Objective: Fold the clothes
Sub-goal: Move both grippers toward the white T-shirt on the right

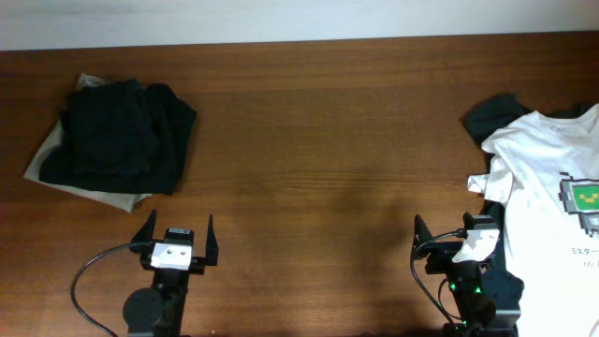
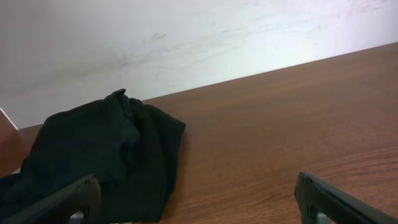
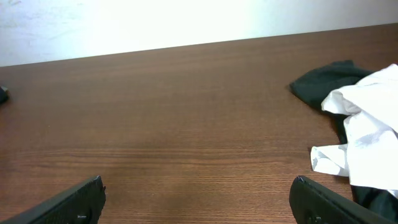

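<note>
Both arms are sitting at the near edge of the counter (image 1: pixel 328 140). Left fingers (image 1: pixel 148 230) and right fingers (image 1: pixel 418 230) are both gaping wide, gripping nothing. White T-shirt (image 1: pixel 543 178) is lying at the right end, print up, partly running off frame and draping over a black shirt (image 1: pixel 494 110). It's lying to the right of the right fingers, just beside that arm, with its bunched sleeve (image 1: pixel 487 183) poking inward. Long axis seems to be running near-to-far, collar far. Right arm is much nearer. Left is well apart, facing the black pile (image 1: pixel 117 136) on a beige cloth (image 1: pixel 56 159). Judging folding not yet started.
</note>
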`<state>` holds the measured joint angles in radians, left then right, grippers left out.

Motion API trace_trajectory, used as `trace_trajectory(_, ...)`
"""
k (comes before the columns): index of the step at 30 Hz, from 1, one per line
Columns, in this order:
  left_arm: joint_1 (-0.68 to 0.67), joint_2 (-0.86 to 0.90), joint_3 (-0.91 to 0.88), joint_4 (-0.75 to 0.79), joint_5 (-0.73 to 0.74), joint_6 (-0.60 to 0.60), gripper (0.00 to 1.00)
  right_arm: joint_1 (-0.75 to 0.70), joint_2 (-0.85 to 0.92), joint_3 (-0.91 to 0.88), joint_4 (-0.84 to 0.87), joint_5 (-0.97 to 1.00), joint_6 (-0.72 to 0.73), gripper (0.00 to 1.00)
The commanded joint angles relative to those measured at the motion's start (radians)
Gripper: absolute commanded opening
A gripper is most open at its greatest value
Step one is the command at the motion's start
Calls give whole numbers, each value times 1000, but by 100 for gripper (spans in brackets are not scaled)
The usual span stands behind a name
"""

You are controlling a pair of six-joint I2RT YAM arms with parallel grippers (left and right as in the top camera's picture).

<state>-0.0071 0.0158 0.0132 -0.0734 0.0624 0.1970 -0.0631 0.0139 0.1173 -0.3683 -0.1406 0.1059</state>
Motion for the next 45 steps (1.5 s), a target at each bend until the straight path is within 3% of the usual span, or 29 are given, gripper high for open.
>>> trace_trajectory(1,-3,-2,-3,-6,-7,-2,99,-5,-8,-6,-2,-6,6,99)
trace_trajectory(29,-3,-2,-3,-6,-5,-2,99,-5,-8,-6,-2,-5,6,99)
trace_trajectory(36,-3,-2,-3,37,274,-36,99,-5,-8,-5,0,-104,6,99)
trace_trajectory(38,-3,-2,18,130,339,-37,99,-4,-8,2,1,-193,6,99)
trace_trajectory(45,-3,65,246,111,328,-40,99,-4,2,205,-13,-229,6,99)
